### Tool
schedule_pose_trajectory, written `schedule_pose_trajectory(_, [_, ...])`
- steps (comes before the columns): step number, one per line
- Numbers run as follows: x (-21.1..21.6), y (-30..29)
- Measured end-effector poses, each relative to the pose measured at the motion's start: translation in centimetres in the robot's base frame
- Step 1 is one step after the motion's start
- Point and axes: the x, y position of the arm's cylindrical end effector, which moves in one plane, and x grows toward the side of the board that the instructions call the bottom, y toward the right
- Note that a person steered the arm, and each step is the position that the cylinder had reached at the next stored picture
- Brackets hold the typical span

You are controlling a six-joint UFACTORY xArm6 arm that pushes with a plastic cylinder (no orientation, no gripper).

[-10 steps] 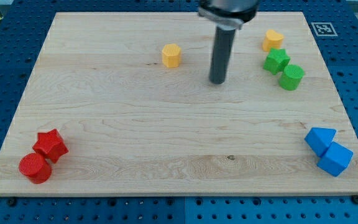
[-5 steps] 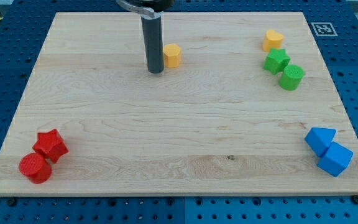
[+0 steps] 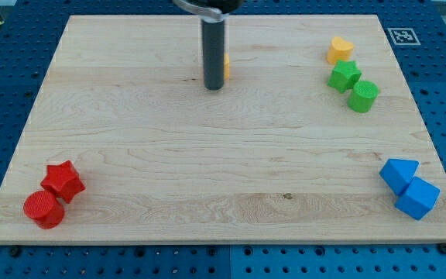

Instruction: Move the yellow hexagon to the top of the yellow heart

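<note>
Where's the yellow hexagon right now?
The yellow hexagon sits in the upper middle of the board, mostly hidden behind the rod, with my tip just at its lower left. The yellow heart lies far to its right.

A light wooden board [image 3: 207, 178] is laid on a blue perforated table [image 3: 6, 85]. Near the board's right edge, towards the view's top, a green star [image 3: 344, 76] is set just beside a green cylinder [image 3: 363, 96], the cylinder lying to the lower right of the star. At the view's bottom right, two blue blocks are placed touching: a blue wedge-like block [image 3: 399, 173] above and a blue cube [image 3: 418, 198] below it. At the bottom left corner, a red star [image 3: 62, 180] is seen touching a red cylinder [image 3: 43, 209]. A black-and-white square marker [image 3: 401, 35] is fixed at the board's top right corner.
</note>
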Motion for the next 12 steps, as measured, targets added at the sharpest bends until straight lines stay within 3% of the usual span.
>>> schedule_pose_trajectory(5, [-3.1,1.1])
schedule_pose_trajectory(12, [-12.4,8.0])
